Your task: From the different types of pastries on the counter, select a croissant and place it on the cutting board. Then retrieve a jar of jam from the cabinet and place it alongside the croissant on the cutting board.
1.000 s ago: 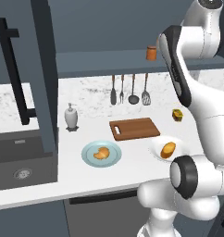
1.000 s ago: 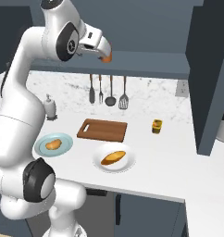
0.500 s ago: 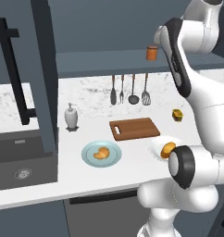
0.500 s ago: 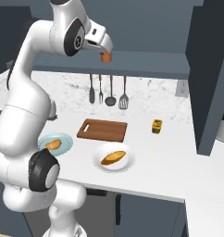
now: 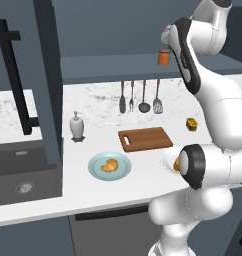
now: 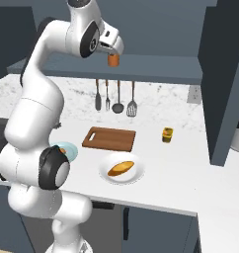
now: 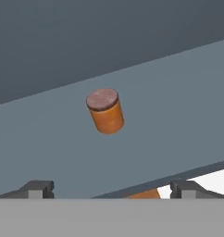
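On the plain matte cabinet shelf [image 7: 178, 92] I see the smooth orange cylindrical jar of jam [image 7: 105, 111], brown-lidded, upright, beyond my wide-open gripper [image 7: 111, 189].

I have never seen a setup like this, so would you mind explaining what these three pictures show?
It is a simulated kitchen with a white robot arm on a driving base. Two pictures come from cameras on the base, behind the arm to its left and right. The third looks along the gripper, whose fingers stand open and hold nothing.

The gripper is up at the cabinet shelf, facing the jar of jam.

On the counter lie an empty cutting board, the croissant on a blue plate, a bun on a white dish, a white soap dispenser and a small yellow jar. Utensils hang on the wall.
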